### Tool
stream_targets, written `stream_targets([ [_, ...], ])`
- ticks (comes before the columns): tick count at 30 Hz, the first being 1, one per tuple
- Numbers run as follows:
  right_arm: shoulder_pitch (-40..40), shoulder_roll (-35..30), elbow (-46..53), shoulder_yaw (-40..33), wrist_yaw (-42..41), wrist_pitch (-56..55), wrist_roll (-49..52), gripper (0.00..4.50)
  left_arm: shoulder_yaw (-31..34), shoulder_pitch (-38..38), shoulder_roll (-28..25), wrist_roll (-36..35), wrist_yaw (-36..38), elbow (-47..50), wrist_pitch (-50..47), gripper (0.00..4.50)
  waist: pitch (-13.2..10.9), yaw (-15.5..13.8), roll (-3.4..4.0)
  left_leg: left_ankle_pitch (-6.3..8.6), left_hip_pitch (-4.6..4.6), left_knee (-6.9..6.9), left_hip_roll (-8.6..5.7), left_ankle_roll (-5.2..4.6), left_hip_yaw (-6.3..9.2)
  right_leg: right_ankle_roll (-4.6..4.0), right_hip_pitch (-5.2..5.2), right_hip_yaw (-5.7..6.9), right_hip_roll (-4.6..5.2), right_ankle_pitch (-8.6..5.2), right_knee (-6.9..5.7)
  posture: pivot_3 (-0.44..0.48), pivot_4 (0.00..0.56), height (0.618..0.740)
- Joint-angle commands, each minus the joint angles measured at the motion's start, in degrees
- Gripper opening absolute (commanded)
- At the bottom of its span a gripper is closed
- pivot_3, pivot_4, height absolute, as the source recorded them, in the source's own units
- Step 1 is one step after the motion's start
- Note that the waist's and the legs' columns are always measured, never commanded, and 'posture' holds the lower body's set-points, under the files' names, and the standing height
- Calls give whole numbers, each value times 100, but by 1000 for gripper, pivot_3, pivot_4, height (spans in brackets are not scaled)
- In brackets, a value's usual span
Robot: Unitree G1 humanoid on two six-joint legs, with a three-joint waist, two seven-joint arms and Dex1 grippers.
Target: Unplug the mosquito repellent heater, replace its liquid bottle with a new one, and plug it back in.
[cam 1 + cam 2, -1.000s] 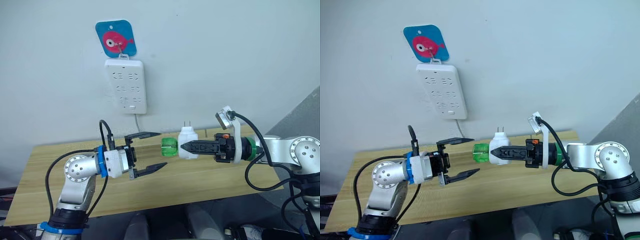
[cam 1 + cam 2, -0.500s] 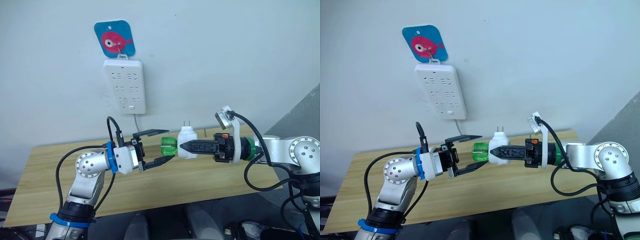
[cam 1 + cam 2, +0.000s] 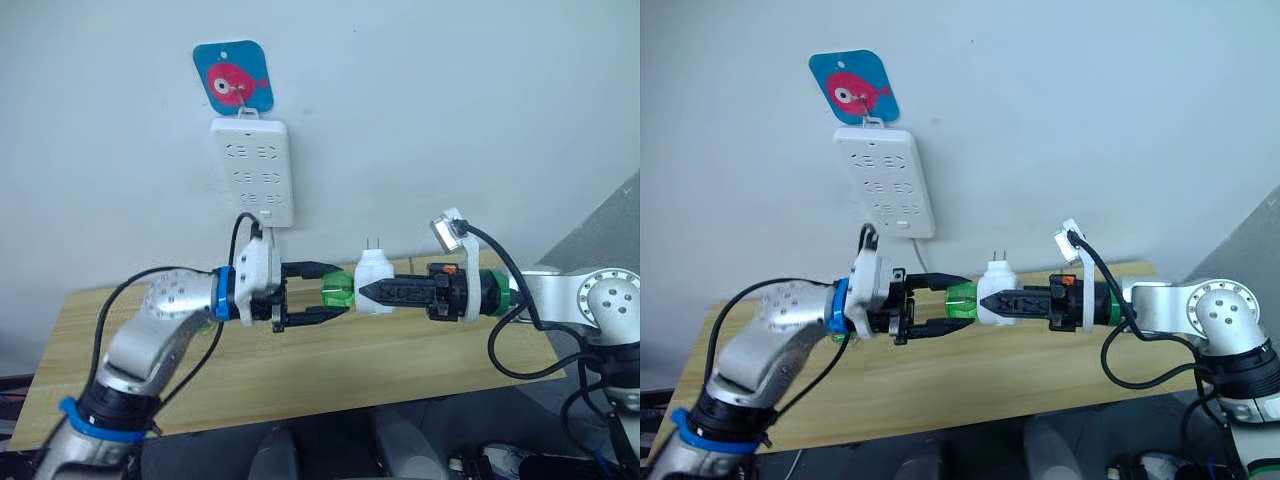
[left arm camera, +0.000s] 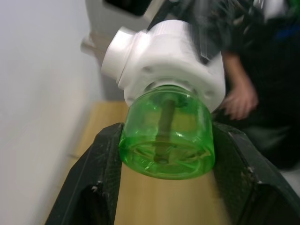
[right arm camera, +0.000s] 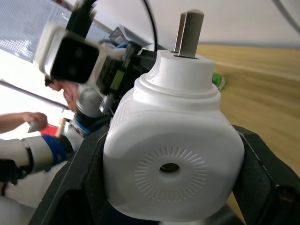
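The mosquito repellent heater point(image 3: 377, 272) is held in the air above the table, prongs pointing up, with my right gripper point(image 3: 364, 292) shut on it from the right. Its liquid bottle point(image 3: 337, 292), translucent green with a dark wick inside point(image 4: 165, 123), sticks out of the heater's left side. My left gripper point(image 3: 346, 290) comes in from the left, and its fingers point(image 4: 101, 164) press on both sides of the bottle's base. A small green object point(image 5: 217, 81) lies on the table under my left arm; I cannot tell whether it is the new one.
A white power strip point(image 3: 252, 172) hangs on the wall under a blue fish hook point(image 3: 233, 78), its cord dropping behind the wooden table point(image 3: 400, 360). A person's hand point(image 4: 240, 101) shows beyond the table.
My left arm has reached right toward the heater, and its fingers have closed from wide open onto the green bottle. The right gripper and heater have stayed put.
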State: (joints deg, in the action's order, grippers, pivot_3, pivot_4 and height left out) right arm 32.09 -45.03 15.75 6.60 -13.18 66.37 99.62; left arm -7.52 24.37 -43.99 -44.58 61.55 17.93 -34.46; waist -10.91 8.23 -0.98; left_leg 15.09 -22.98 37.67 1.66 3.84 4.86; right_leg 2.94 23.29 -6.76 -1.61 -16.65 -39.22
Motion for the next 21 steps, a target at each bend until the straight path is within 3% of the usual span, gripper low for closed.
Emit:
stream_targets([
  [1,129,-89,466,-50,-696,234,-422,3063,256,442,-400,-795,-16,-319,-1644,2355,0,4,0,0,0,2,0,0,0,1,0,0,0,-1,0,-140,143,736],
  [6,199,-169,779,-37,-1551,267,-1110,3063,257,1292,-432,-1367,-24,-1060,-3182,2355,0,-8,0,0,1,9,0,-1,0,1,0,1,-2,-1,-11,-142,139,736],
  [10,175,-107,811,-55,-1775,270,-1302,3063,273,1376,-376,-1149,222,-1089,-2872,2355,0,-4,0,0,4,19,0,0,-1,1,1,-2,-2,-1,-23,-143,136,736],
  [11,154,-83,792,-78,-1757,274,-1279,3063,265,1316,-394,-1050,290,-1015,-2714,3100,0,-2,0,0,4,19,0,0,-2,1,1,-3,-2,-1,-24,-143,136,736],
  [15,92,6,688,-196,-1640,355,-1156,3063,333,1031,-440,-703,481,-756,-2152,4338,0,4,1,0,7,18,2,1,-5,-2,6,-9,-4,0,-33,-140,139,736],
  [16,66,9,644,-238,-1599,386,-1104,3063,400,903,-458,-584,548,-658,-1905,4500,0,0,0,0,7,18,1,1,-6,-2,6,-11,-4,0,-33,-140,139,736],
  [21,-36,-16,453,-354,-1386,491,-940,3063,808,478,-462,-106,590,-491,-971,4500,0,-27,0,0,4,23,-1,1,-9,-25,6,-13,-1,13,-31,-140,139,736],
])
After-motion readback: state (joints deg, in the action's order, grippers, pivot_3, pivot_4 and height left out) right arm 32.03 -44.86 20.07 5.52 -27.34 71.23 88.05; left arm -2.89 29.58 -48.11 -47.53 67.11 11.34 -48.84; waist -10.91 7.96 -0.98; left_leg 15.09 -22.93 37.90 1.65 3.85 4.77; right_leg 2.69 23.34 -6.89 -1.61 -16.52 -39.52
